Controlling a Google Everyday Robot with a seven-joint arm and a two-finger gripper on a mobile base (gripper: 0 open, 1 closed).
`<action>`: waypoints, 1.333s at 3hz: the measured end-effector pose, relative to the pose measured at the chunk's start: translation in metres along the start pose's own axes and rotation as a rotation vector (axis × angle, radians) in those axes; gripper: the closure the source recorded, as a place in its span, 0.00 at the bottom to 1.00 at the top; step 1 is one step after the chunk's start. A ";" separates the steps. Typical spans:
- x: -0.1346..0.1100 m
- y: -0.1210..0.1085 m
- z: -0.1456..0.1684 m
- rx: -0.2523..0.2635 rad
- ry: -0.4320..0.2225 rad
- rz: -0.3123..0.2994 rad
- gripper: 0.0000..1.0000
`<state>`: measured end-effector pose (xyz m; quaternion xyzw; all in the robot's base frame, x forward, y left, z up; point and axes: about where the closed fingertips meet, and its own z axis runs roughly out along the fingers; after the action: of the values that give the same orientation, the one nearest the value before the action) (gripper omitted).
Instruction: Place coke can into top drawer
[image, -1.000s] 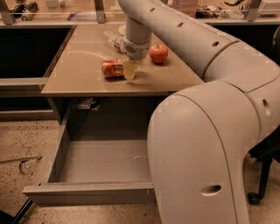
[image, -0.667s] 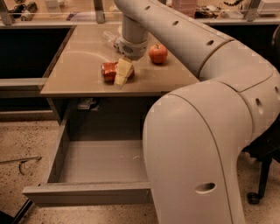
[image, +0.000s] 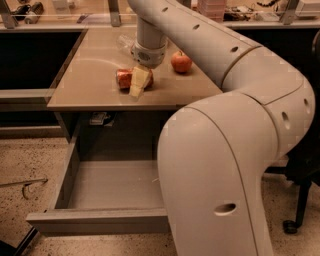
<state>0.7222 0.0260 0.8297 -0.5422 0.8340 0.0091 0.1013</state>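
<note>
Sideways, red coke can (image: 124, 78) on tan tabletop (image: 90, 87), jaws over it.

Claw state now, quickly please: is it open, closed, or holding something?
Claw: down at the coke can, which lies on the table; open, closed or gripping cannot be told.

High view over the arm (image: 240, 150), down onto hand (image: 137, 87) above tabletop (image: 90, 80)

One coke can (image: 124, 78), one apple (image: 181, 62) right of it, one bottle (image: 123, 42) behind, one top drawer (image: 100, 220) below, one gripper (image: 139, 84) at it.
</note>
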 end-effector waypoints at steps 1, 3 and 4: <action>-0.016 0.001 0.013 -0.027 -0.001 -0.059 0.00; -0.038 0.006 0.041 -0.065 0.008 -0.148 0.19; -0.038 0.006 0.041 -0.065 0.007 -0.148 0.42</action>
<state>0.7382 0.0676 0.7959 -0.6056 0.7912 0.0266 0.0810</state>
